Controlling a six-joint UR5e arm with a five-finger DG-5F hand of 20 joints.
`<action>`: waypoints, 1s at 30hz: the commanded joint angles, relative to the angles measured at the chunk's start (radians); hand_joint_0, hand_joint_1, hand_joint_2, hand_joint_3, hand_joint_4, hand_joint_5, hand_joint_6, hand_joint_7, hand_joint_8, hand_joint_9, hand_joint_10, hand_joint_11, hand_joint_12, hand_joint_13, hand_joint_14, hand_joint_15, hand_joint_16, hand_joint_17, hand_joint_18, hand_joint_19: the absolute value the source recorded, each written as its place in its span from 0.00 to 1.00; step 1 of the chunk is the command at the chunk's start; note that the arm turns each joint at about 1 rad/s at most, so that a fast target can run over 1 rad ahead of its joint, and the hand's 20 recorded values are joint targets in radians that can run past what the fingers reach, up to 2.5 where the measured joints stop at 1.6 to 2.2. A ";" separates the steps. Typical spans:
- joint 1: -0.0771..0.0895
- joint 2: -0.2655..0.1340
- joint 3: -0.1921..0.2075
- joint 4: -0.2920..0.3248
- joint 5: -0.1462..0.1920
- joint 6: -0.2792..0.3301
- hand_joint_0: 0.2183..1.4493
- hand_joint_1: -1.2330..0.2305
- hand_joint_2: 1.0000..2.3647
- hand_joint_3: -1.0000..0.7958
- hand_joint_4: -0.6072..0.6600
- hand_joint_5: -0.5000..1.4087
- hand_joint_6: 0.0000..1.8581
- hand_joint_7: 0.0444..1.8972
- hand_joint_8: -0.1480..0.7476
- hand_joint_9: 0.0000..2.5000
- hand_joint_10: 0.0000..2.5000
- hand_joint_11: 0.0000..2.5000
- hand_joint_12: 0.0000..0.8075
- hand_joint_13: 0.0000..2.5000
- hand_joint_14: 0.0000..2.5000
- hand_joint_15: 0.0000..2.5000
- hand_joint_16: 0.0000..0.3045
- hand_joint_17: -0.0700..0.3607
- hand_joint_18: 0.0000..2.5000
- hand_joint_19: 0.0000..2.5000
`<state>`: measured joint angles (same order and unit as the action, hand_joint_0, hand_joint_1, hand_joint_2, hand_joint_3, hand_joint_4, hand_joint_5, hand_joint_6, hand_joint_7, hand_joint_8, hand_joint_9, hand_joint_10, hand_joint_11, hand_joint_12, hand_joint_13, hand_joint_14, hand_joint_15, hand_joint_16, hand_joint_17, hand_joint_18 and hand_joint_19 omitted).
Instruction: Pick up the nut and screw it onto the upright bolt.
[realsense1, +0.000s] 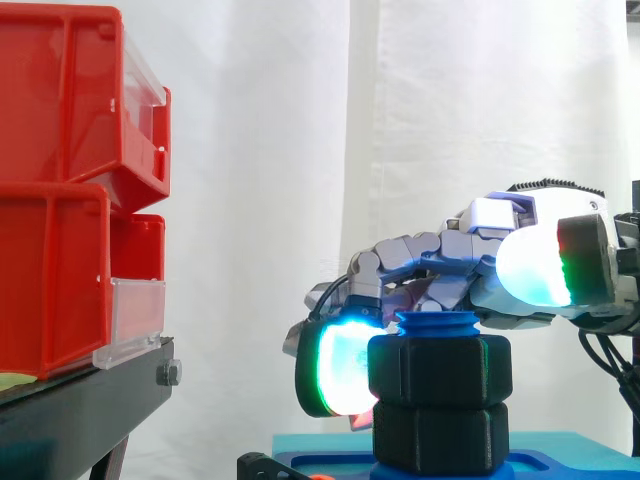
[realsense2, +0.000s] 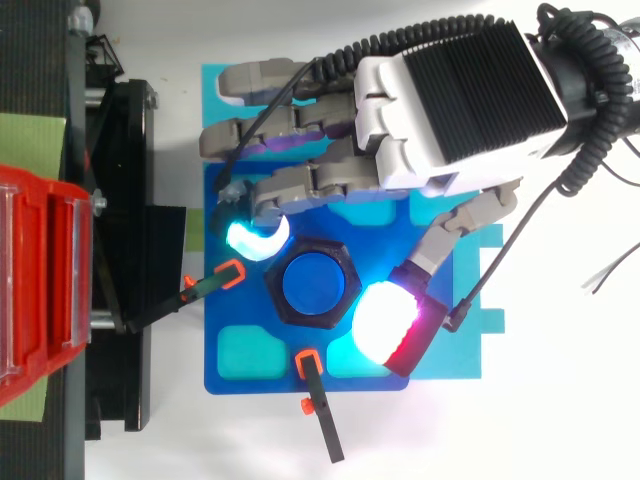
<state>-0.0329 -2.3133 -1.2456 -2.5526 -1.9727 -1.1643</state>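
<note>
1. Nut (realsense1: 440, 370): black, six-sided, sitting on the bolt just under its top.
2. Bolt (realsense2: 318, 283): blue, upright, its round top showing through and slightly above the nut.
3. Lower black six-sided piece (realsense1: 440, 438): directly under the nut, touching it, on the same bolt.
4. Plate (realsense2: 215, 320): blue, flat, carrying the bolt, with paler recesses.
5. Clamps, 2: black with orange tips, one at the plate's left edge (realsense2: 212, 284), one at its near edge (realsense2: 318, 405).
6. Hand (realsense2: 440, 110): reaches over the plate and sits around the nut; whether it grips the nut, I cannot tell.
7. Red bins, 2: upper (realsense1: 70, 90) stacked on lower (realsense1: 55, 280), on a black stand (realsense1: 80, 400), well apart from the bolt.
8. White curtain (realsense1: 300, 150): behind everything.
</note>
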 joint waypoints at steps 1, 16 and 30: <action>-0.001 0.000 0.000 0.003 0.000 0.002 0.21 0.68 0.00 0.28 0.59 0.28 0.27 0.61 0.45 0.37 0.00 0.00 0.36 0.16 0.00 0.00 0.12 0.35 0.01 0.00; -0.013 0.000 0.002 0.008 -0.005 0.006 0.20 0.69 0.00 0.28 0.60 0.30 0.27 0.67 0.42 0.45 0.00 0.00 0.33 0.22 0.00 0.00 0.09 0.31 0.07 0.00; -0.016 0.000 0.002 0.006 -0.006 0.005 0.21 0.68 0.00 0.28 0.58 0.31 0.27 0.67 0.39 0.53 0.00 0.00 0.27 0.26 0.00 0.00 0.08 0.29 0.13 0.00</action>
<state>-0.0500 -2.3132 -1.2438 -2.5471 -1.9788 -1.1597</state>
